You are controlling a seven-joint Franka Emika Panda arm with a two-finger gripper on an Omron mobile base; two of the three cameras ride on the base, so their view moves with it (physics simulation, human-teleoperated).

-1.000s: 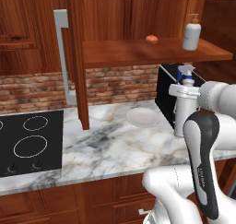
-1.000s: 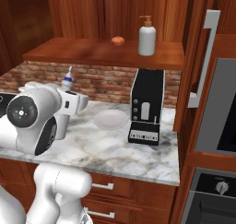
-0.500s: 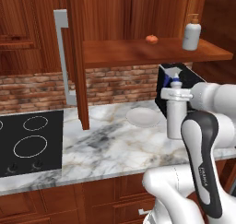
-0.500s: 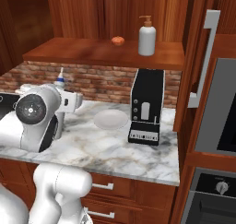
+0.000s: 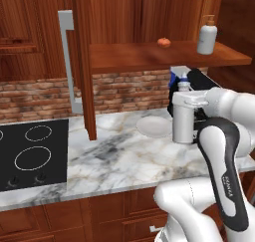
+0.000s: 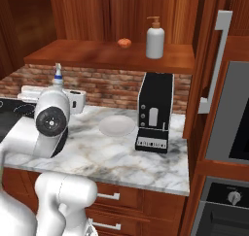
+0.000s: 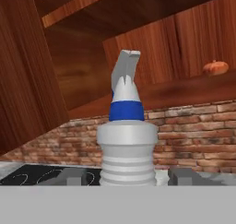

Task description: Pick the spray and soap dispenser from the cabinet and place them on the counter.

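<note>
Presently the pincer (image 7: pixel 124 177) pinches the spray (image 5: pixel 183 119) above the counter (image 5: pixel 124 154), beside the plate (image 5: pixel 154 126); a premature or tilted release could topple it, perhaps onto that plate

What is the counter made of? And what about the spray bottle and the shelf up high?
The counter looks like polished marble: white with grey veins. The spray seems smooth plastic, plain grey-white with a blue-and-white nozzle. The cabinet shelf looks like reddish-brown wood with visible grain. It is all rendered, so these are only looks.

A white plate (image 6: pixel 117 126) lies beside a black coffee machine (image 6: pixel 154 112); an orange fruit (image 6: pixel 124 42) sits above.
</note>
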